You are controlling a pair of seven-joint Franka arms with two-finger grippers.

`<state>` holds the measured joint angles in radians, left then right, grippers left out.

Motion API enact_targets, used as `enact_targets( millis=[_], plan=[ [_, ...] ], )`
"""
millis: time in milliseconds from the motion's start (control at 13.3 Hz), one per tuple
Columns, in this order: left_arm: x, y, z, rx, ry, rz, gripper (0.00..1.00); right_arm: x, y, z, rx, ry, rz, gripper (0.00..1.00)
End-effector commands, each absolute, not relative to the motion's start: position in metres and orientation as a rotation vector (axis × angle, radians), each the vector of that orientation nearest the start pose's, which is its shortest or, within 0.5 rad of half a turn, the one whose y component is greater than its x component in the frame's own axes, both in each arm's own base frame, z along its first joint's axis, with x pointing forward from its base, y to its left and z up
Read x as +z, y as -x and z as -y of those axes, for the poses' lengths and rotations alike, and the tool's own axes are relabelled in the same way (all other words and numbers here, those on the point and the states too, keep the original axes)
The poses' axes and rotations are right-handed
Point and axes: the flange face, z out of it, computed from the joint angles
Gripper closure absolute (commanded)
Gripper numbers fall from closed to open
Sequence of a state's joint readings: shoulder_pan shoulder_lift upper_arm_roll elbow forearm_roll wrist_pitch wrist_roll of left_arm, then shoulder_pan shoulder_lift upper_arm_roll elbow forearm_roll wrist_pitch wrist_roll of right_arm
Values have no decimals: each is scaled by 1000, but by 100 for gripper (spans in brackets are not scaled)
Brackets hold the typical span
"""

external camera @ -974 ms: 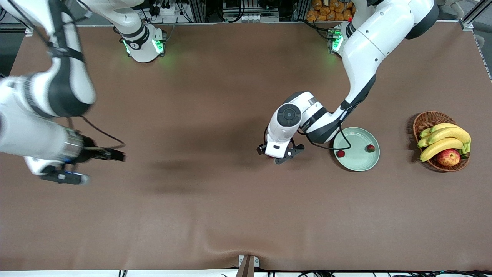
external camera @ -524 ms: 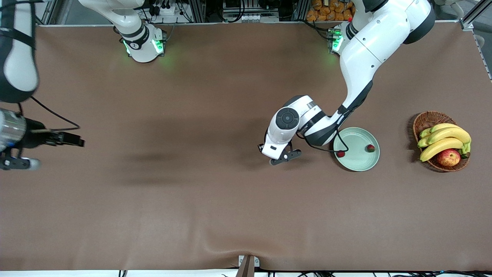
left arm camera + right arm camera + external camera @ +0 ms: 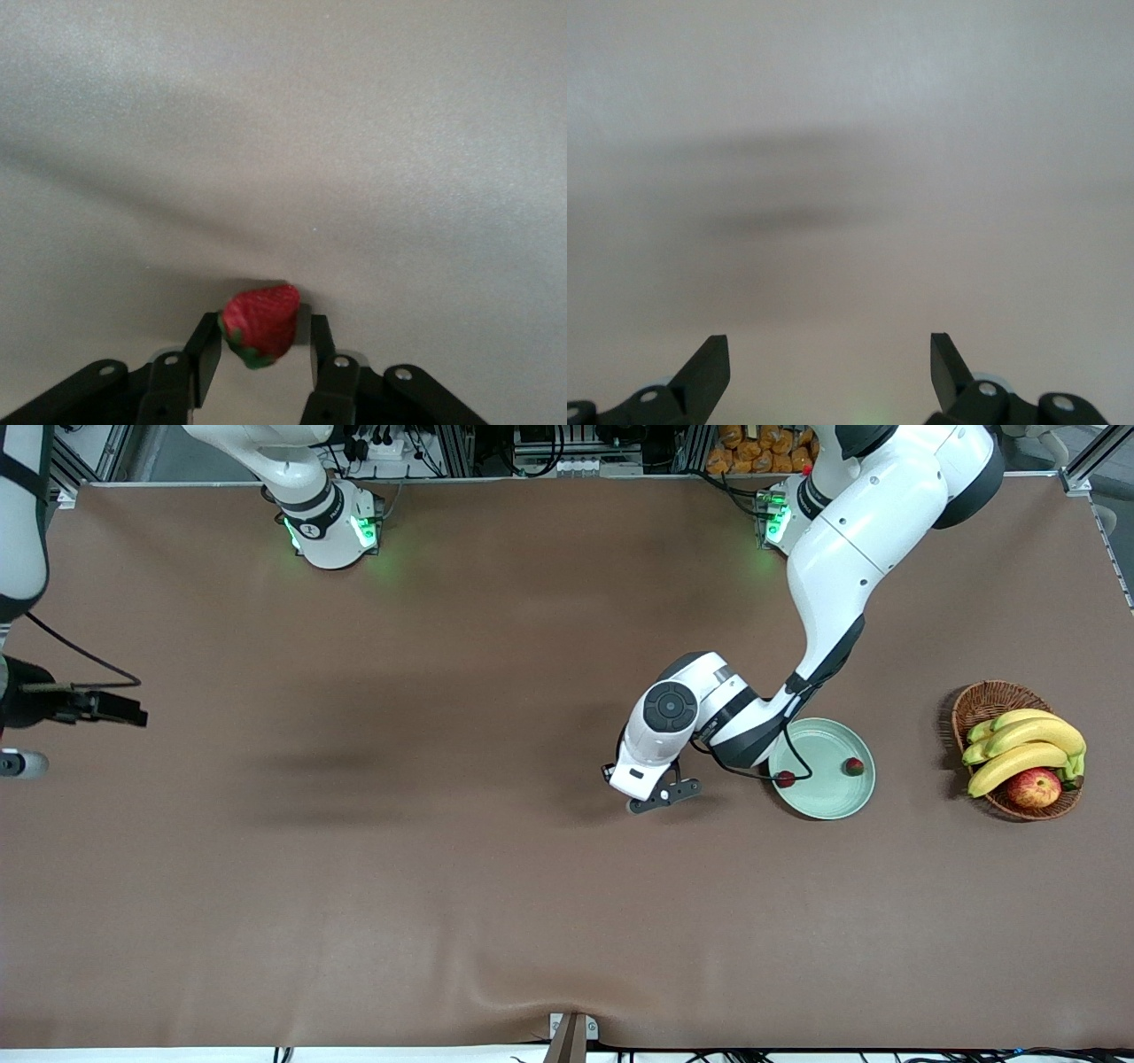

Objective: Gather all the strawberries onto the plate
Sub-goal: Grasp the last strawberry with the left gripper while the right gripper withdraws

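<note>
My left gripper (image 3: pixel 653 801) is low over the table, beside the plate (image 3: pixel 819 795) toward the right arm's end. In the left wrist view it (image 3: pixel 262 329) is closing on a red strawberry (image 3: pixel 262 319) with a green cap, which lies between its fingertips; my hand hides this berry in the front view. The pale mint-green plate holds two strawberries, one (image 3: pixel 785 779) by the rim nearest my left gripper and one (image 3: pixel 853 766) toward the basket. My right gripper (image 3: pixel 828 345) is open and empty over bare table at the right arm's end, barely showing at the front view's edge (image 3: pixel 19 763).
A brown wicker basket (image 3: pixel 985 700) with bananas (image 3: pixel 1028 748) and a red-yellow apple (image 3: pixel 1034 787) stands at the left arm's end, beside the plate. A cable (image 3: pixel 784 757) from my left arm hangs over the plate's rim.
My right arm has swung away toward its end of the table, almost out of the front view. My left gripper has shifted slightly toward the plate.
</note>
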<state>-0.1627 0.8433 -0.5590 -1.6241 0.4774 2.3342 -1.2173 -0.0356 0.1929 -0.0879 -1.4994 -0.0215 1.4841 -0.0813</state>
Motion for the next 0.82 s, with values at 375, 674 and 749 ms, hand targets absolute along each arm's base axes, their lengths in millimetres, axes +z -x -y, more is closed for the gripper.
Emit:
enact_targets(
  millis=[375,674,749],
  plan=[
    [180,-565,411,29,3176,499,56,568,-565,74,356,3159,-40,0],
    [183,-568,409,23,3180,485,100,571,-568,80,347,3162,-70,0],
    [189,-571,406,11,3179,513,100,571,-568,80,347,3162,-70,0]
  ],
)
